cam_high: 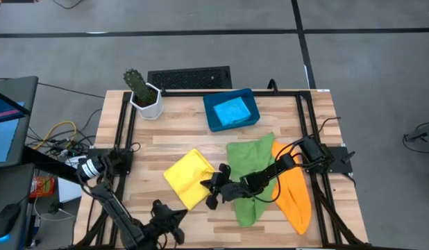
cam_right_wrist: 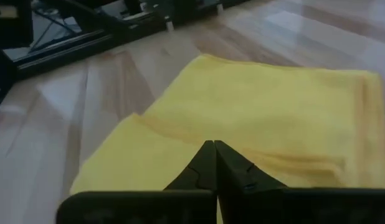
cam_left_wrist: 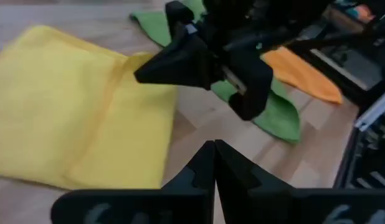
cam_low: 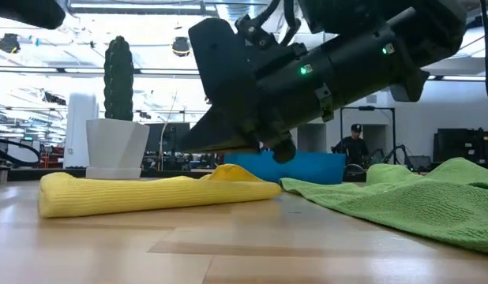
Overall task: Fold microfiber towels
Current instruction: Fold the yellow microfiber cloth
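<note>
- Risk: right end effector (cam_high: 213,189) sits at the right edge of the yellow towel (cam_high: 189,178), fingers pinched together, nothing clearly between them. If it pushes sideways, I'd expect the top layer to slide and the fold to open up.
- Risk: green towel (cam_high: 253,177) lies under the right arm, crumpled; a low arm sweep could drag it onto the yellow one or bunch it further.
- Risk: orange towel (cam_high: 294,194) is near the right edge of the bench (cam_high: 180,125); a tug from the overlapping green could pull it toward that edge.
- Left end effector (cam_high: 166,221) moving above the bench by the yellow towel's near corner, fingers shut, empty.
- Yellow: soft nap, roughly square, doubled with a visible layer edge, lies flat, centre-left.
- Green: same pile, irregular, ridged folds, centre-right.
- Orange: long tapered strip, partly under green.
- Light blue towel (cam_high: 232,110): folded pad inside the rigid dark-blue tray (cam_high: 209,111), far centre.
- Bench: smooth slatted wood, low grip, so cloth would slide easily.
</note>
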Robot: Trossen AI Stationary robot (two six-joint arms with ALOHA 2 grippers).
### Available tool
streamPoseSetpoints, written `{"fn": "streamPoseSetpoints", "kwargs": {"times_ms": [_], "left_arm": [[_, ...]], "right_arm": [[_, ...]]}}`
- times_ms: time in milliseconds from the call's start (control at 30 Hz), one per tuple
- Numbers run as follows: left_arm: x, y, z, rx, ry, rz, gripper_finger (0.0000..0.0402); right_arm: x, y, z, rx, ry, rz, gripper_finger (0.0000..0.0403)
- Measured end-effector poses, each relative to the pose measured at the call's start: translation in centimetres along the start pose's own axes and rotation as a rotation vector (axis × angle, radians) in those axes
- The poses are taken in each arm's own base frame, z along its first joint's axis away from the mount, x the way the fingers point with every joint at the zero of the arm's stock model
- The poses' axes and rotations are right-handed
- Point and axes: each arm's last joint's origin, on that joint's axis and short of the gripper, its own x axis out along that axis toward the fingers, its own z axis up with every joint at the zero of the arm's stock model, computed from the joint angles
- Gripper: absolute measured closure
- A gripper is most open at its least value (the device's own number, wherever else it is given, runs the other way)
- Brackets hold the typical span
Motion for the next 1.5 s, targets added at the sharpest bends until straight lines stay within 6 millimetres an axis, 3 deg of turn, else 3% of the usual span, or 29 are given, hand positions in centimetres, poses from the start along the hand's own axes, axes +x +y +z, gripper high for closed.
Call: {"fn": "streamPoseSetpoints", "kwargs": {"times_ms": [167,367,500,667,867,1000,1133,1300,1500], "left_arm": [[4.0,1.5,-3.4,0.044,0.083,0.121,0.0401],[7.2,2.6,-4.8,0.038,0.088,0.217,0.0401],[7.8,2.6,-5.3,0.059,0.13,0.233,0.0402],[7.1,2.9,-5.7,0.086,0.148,0.228,0.0401],[5.9,3.1,-6.3,0.096,0.181,0.216,0.0401],[5.5,3.2,-6.6,0.09,0.189,0.214,0.0401],[4.9,3.1,-6.6,0.09,0.207,0.205,0.0401],[3.2,2.7,-5.6,0.084,0.271,0.194,0.0402],[0.6,2.3,-3.2,0.118,0.276,0.149,0.0402]], "right_arm": [[0.1,-0.1,0.0,0.003,0.006,-0.003,0.0381],[0.0,-0.1,-0.2,-0.009,0.027,0.005,0.0387],[0.0,-0.3,-0.4,-0.006,0.036,-0.036,0.0383],[0.3,-0.8,-0.6,-0.011,0.03,-0.088,0.0387],[1.5,-2.9,-2.5,0.028,0.136,-0.201,0.0383],[1.5,-2.9,-2.4,0.053,0.132,-0.157,0.0379],[0.4,-1.5,-0.7,0.015,0.092,-0.079,0.0386],[-2.1,-0.6,3.3,-0.071,0.028,-0.072,0.0384],[-1.9,-1.0,4.0,-0.104,0.013,-0.064,0.0376]]}}
